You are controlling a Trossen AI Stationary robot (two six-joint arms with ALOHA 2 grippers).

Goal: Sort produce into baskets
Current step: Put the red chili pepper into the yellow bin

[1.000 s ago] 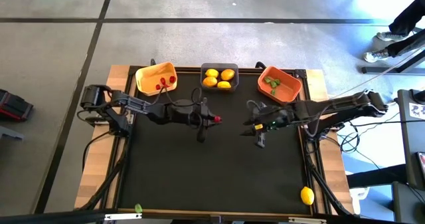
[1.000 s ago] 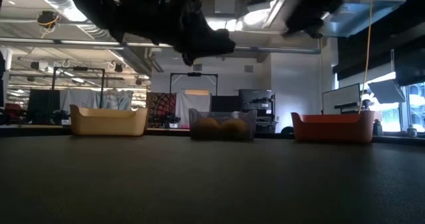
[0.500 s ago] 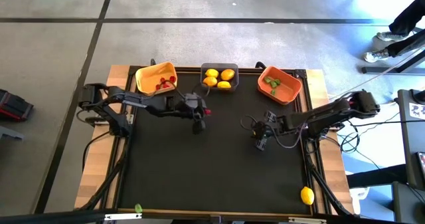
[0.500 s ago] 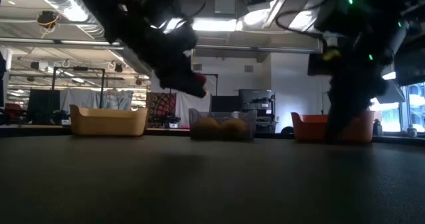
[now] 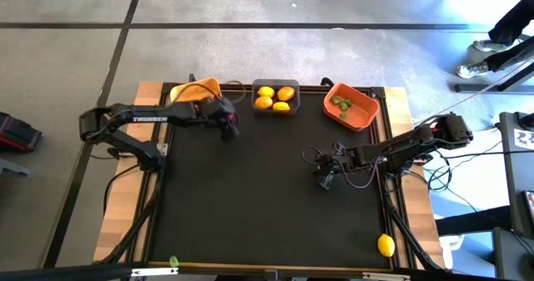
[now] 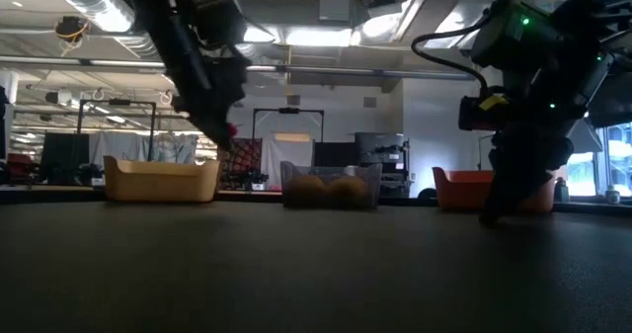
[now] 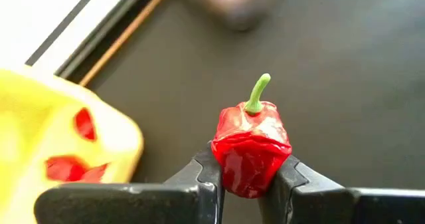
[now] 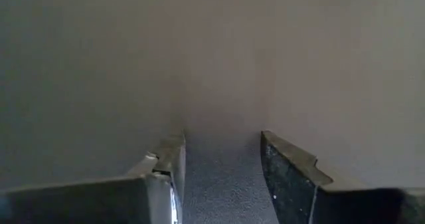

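Three baskets in a row along table (image 5: 250, 214) far edge: left basket (image 5: 193, 90) under left gripper (image 5: 227, 127) holding pepper (image 7: 251, 147), middle basket (image 5: 275, 97), right basket (image 5: 351, 106); right gripper (image 5: 326, 179) right of centre; lemon (image 5: 385, 246) at near right corner.

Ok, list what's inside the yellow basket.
In the yellow basket the left wrist view shows red pieces. From above, the left gripper, holding a red pepper, covers much of it, so the count is unclear.
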